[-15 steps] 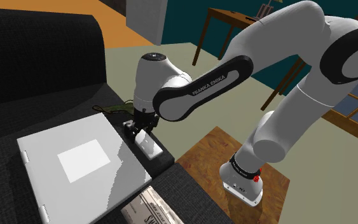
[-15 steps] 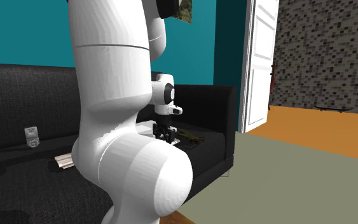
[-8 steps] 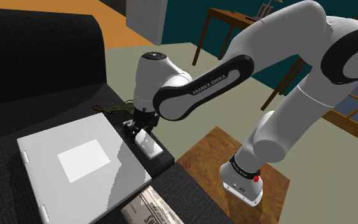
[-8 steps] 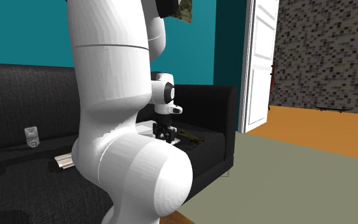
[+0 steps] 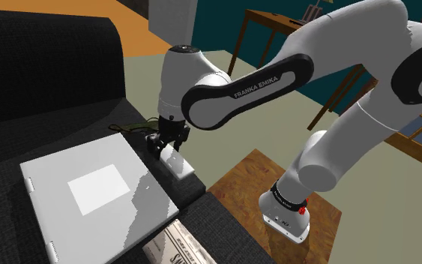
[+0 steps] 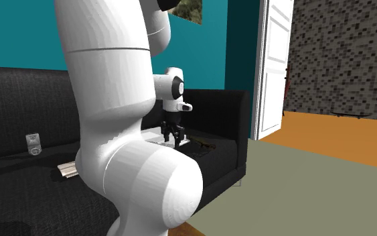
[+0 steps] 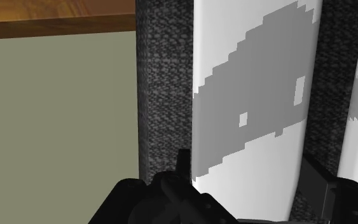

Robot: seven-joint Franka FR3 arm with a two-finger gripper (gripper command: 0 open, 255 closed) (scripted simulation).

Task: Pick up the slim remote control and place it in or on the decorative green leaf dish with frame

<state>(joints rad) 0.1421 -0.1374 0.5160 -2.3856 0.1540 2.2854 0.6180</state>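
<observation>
Pincer (image 5: 162,144): pinching one end of the remote (image 5: 178,163), with the black fingers (image 7: 182,167) pressed against its two long sides.
Change: a second ago the remote lay on the front edge of the sofa seat with the pincer low over it. Now the hand and the remote are both higher, clear of the cushion.
Remote shape: plain white, a thin flat bar with softly rounded edges. A blocky grey shadow falls across its top.
Axis: the long axis runs straight out from the pincer, parallel to the seat's front edge. The free end points toward the stand.
Sofa seat (image 5: 190,196): black, coarse woven cloth, just below the pincer.
Slab (image 5: 89,191): white, flat and rectangular, with a paler rectangle on top. It lies on the seat beside the pincer, parallel to the remote.
Leaf dish (image 6: 203,143): dark, low and flat, on the seat beyond the pincer, on the side away from the remote's free end and apart from it.
Floor (image 7: 56,114): smooth olive-grey, below the seat edge.
Stand (image 5: 250,187): wood-grain top.
</observation>
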